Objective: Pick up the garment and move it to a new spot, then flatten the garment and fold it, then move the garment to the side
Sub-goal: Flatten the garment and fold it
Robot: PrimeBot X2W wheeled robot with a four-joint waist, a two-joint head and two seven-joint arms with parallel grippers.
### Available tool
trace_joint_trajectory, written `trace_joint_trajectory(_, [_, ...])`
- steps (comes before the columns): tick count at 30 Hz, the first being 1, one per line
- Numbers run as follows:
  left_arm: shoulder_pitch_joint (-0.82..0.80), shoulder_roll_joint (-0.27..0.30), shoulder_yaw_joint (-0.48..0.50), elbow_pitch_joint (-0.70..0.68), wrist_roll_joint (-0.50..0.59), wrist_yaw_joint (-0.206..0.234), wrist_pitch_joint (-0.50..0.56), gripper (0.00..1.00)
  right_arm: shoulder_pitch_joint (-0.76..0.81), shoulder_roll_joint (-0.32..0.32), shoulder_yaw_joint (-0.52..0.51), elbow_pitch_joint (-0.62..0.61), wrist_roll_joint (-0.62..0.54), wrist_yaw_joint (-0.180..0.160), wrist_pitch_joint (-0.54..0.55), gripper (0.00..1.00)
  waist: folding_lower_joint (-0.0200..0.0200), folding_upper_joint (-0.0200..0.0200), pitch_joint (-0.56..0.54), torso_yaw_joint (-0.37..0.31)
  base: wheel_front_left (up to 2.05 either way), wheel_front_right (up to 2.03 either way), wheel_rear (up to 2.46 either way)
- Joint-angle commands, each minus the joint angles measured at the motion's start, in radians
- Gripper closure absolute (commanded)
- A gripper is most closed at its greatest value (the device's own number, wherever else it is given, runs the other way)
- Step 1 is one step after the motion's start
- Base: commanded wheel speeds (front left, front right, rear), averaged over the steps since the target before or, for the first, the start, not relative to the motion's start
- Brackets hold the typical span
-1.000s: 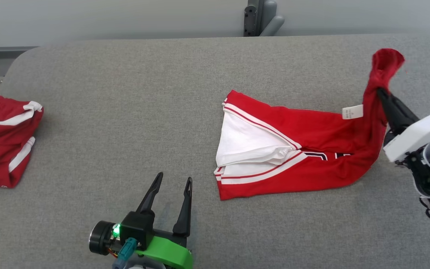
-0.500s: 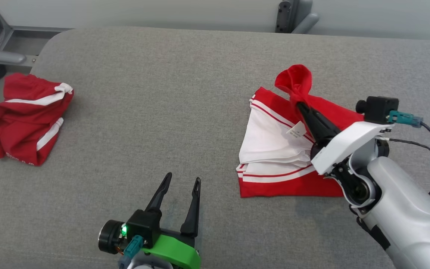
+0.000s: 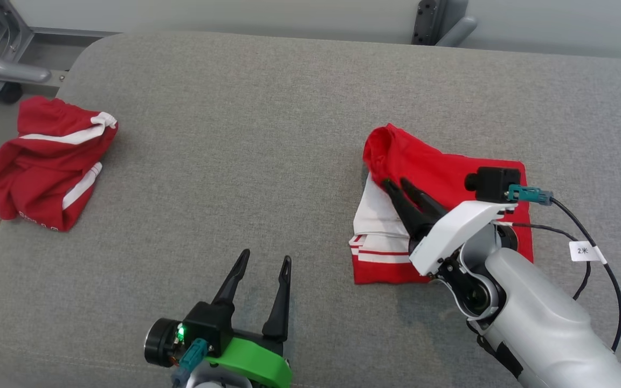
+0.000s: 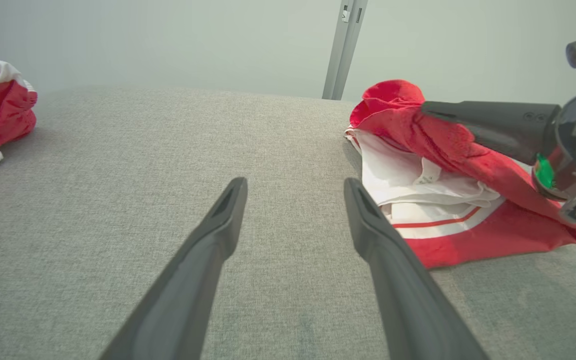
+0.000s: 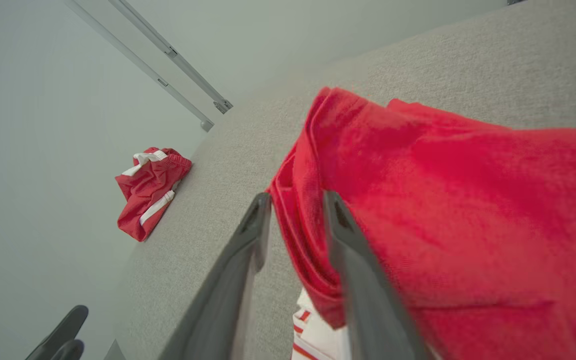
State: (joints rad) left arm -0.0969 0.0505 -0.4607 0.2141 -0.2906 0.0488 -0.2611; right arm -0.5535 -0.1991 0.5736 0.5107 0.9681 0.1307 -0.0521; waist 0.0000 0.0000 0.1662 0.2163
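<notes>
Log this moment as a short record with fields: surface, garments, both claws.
surface: grey fabric-covered table
task garment: red-and-white cloth garment, folded over, lying right of centre
other garment: crumpled red cloth bundle with white stripes, near the table's left edge
left claw: open, holding nothing, over bare table
right claw: jaws parted, the garment's red top fold between its fingers

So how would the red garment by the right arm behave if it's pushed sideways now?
Probably floppy: the garment lies in soft folds, its top layer bunched at one corner. A push would likely ruck the loose layers rather than slide it whole, since the grey cloth surface looks grippy.
</notes>
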Motion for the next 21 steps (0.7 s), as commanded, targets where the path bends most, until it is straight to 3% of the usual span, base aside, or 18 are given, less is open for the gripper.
trace_joint_trajectory(1, [-0.018,0.0,0.0,0.001,0.0,0.006,-0.003,0.0,0.003,0.0,-0.003,0.003,-0.006,0.0,-0.01,0.0,0.0,0.0,-0.001,-0.004,0.0,0.0,0.0])
trace_joint_trajectory(4, [-0.017,0.001,0.007,0.005,-0.002,0.01,-0.003,0.0,0.009,-0.005,-0.006,-0.018,0.009,0.0,-0.027,0.0,0.0,0.0,-0.007,-0.019,0.0,0.0,0.0])
trace_joint_trajectory(8, [0.0,0.001,0.023,0.014,0.002,0.015,-0.003,0.0,0.032,-0.061,-0.024,-0.057,-0.011,0.0,-0.088,0.0,0.0,0.0,-0.027,-0.052,0.0,0.0,0.0])
trace_joint_trajectory(15, [0.024,0.001,0.054,0.021,-0.004,0.025,-0.003,0.0,0.104,-0.146,-0.073,-0.047,-0.143,0.0,-0.199,0.0,0.0,0.0,-0.078,-0.126,0.0,0.0,0.0])
trace_joint_trajectory(21, [0.051,0.001,0.098,0.022,-0.013,0.032,-0.003,0.0,0.205,-0.137,-0.201,-0.078,-0.323,0.0,-0.215,0.0,0.0,0.0,-0.128,-0.185,0.0,0.0,0.0])
